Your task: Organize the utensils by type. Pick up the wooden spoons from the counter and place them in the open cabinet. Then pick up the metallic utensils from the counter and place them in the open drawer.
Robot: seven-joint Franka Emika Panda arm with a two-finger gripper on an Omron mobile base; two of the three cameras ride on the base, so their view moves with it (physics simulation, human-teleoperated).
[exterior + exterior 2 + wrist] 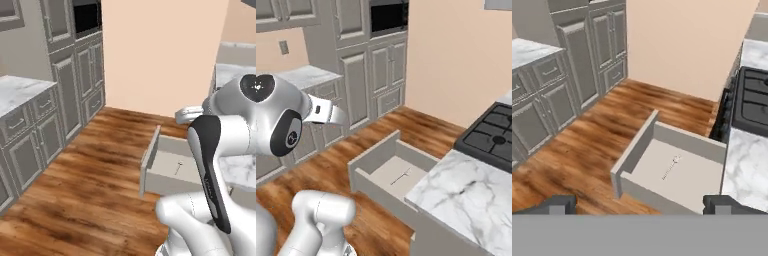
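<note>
One item in drawer: a thin silver utensil (670,168) lies flat on the drawer floor, ahead of and below the pincer, roughly centred between its two tips.
Pincer: spread wide, tips far apart at the bottom of the hand view (640,204); nothing between them, nothing held.
Drawer: pulled fully out (637,150), open top facing up, sitting directly in front of and beneath the pincer; its front panel is on the left side of the drawer in the hand view.
Counter: white marble top (466,195) runs to the right of the pincer, touching the drawer's inner end; the stretch in sight carries no spoon or fork.
Stove: dark burners (493,137) further along the counter, beyond and right of the pincer.
Far cupboards: grey tall units (75,70) across the wooden floor (90,190), well ahead and left of the pincer.
Done, as far as seen: one metal piece appears already delivered to the drawer.
Not seen: wooden spoons, orange fork and the open wall cabinet all lie outside these views, so I cannot tell whether the spoons are put away.
Left, by my reading: at least the orange fork is yet to reach the drawer, since the drawer holds just the silver piece.
Stage guess: late in the task, pincer empty over the drawer, probably just after a drop or between fetches.
</note>
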